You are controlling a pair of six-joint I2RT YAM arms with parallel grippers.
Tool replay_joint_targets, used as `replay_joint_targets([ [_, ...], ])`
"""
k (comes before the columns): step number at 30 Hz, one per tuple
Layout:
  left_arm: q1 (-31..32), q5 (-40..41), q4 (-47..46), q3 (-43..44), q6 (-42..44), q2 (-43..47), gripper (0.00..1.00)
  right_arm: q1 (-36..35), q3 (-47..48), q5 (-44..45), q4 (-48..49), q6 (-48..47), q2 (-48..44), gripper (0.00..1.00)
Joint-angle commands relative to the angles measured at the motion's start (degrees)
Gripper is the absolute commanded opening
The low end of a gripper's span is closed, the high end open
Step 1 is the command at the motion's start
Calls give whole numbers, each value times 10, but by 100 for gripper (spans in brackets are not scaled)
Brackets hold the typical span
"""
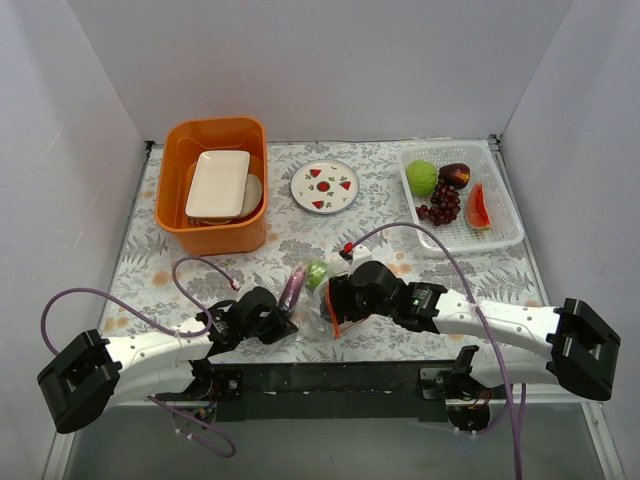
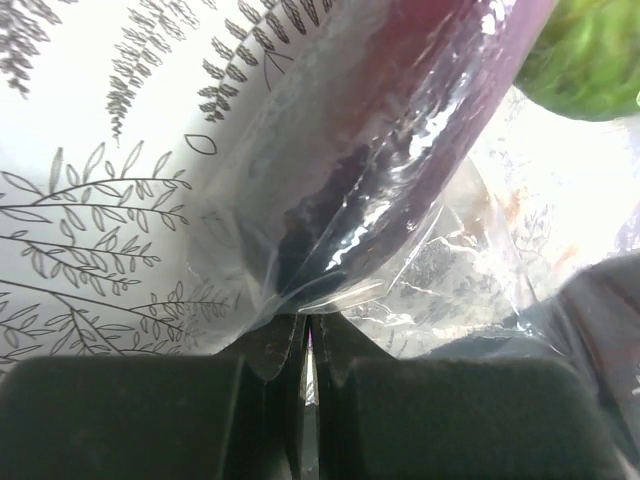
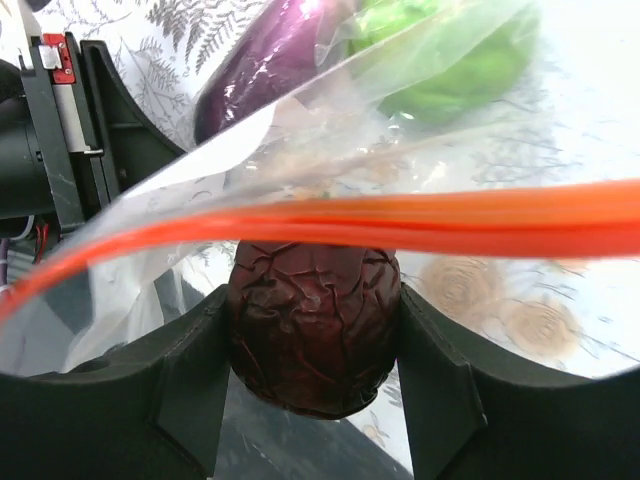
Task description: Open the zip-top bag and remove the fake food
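Observation:
The clear zip-top bag (image 1: 312, 297) lies near the table's front, between both grippers. A purple eggplant-like piece (image 1: 292, 288) and a green piece (image 1: 317, 272) show inside it. My left gripper (image 1: 283, 327) is shut on the bag's plastic edge (image 2: 330, 290), below the purple piece (image 2: 400, 150). My right gripper (image 1: 336, 300) is at the bag's mouth, shut on a dark red wrinkled ball (image 3: 315, 335) just under the orange zip strip (image 3: 400, 225). The purple piece (image 3: 270, 60) and the green piece (image 3: 450, 60) lie beyond the strip.
An orange bin (image 1: 176, 215) holding white dishes stands at the back left. A round strawberry-print plate (image 1: 325, 186) sits at the back middle. A white basket (image 1: 505, 225) at the back right holds a green ball, grapes, a red slice and a dark piece.

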State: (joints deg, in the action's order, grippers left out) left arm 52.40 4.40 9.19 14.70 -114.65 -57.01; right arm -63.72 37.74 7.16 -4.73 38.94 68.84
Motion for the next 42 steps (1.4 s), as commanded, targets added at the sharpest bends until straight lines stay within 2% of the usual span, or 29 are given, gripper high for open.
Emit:
replay_joint_targets([
  [1, 2, 63, 83, -2, -99, -3, 0, 12, 13, 46, -34, -12, -54, 38],
  [7, 2, 72, 96, 0, -109, 7, 0, 27, 30, 73, -79, -23, -90, 35],
  [14, 2, 75, 102, 6, -106, 14, 0, 54, 79, 117, -186, -38, -146, 34],
  [22, 2, 76, 108, 24, -91, 9, 0, 121, 148, 151, -304, -73, -186, 35],
  [26, 2, 75, 108, 31, -80, 7, 0, 228, 168, 96, -295, -129, -173, 35],
  [28, 2, 70, 109, 37, -73, 7, 0, 306, 182, 80, -283, -155, -161, 36],
  [29, 2, 68, 109, 38, -70, 8, 0, 335, 189, 62, -272, -176, -142, 36],
  [30, 2, 66, 108, 39, -65, 8, 0, 395, 192, 51, -265, -185, -130, 36],
  [33, 2, 61, 114, 49, -58, 9, 0, 491, 203, 37, -240, -202, -73, 33],
  [37, 2, 58, 115, 53, -51, 25, 0, 575, 204, 29, -194, -204, 11, 35],
  [40, 2, 56, 119, 57, -42, 34, 0, 605, 219, 30, -200, -205, 61, 46],
  [41, 2, 55, 121, 60, -37, 36, 0, 607, 220, 32, -199, -207, 67, 59],
  [42, 2, 54, 121, 62, -34, 38, 0, 611, 220, 34, -198, -207, 71, 64],
])
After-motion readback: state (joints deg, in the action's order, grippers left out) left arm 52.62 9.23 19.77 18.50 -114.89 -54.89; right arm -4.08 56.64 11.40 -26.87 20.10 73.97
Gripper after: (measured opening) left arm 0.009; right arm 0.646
